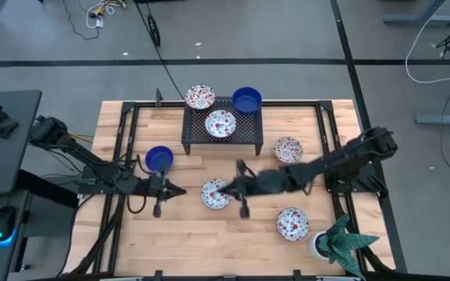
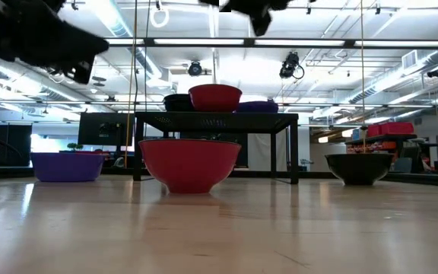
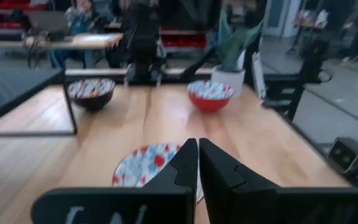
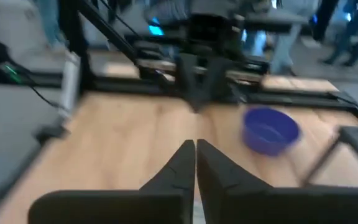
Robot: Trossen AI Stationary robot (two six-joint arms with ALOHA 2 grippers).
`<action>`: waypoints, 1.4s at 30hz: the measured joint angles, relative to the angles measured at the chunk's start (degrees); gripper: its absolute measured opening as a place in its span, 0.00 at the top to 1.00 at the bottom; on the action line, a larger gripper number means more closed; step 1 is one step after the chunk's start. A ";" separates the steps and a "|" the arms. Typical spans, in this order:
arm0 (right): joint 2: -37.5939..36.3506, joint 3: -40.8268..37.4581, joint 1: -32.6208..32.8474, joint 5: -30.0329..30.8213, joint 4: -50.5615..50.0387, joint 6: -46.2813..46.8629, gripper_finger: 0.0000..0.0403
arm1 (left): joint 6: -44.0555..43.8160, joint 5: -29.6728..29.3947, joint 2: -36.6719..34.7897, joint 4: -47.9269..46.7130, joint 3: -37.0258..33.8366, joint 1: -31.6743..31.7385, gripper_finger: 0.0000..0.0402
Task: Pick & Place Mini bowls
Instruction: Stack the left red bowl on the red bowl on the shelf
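Mini bowls (image 1: 216, 193) — small, round, glossy — floral-patterned.

Closed left gripper (image 3: 198, 163) fingers hover beside a floral bowl (image 3: 145, 163).

Bare wood (image 1: 201, 234) up front — black rack (image 1: 221, 125) behind.

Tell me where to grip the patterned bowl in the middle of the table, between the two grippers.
Grip the rim of the patterned bowl, coming down from above with one finger inside and one outside. It sits upright and open, so its thin edge is likely the only part the fingers can close on. The right gripper hangs above it.
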 joint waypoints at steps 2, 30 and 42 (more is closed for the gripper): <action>0.00 -3.32 3.05 2.07 7.08 1.12 0.97 | 2.41 1.13 0.98 2.50 0.00 0.00 0.95; 0.02 -15.45 14.34 17.64 22.14 10.41 0.96 | -8.93 0.19 38.30 -41.80 42.09 -0.64 0.67; 0.04 -15.45 17.14 13.70 20.07 10.03 0.96 | -18.32 -8.43 49.63 -46.80 51.56 0.08 0.65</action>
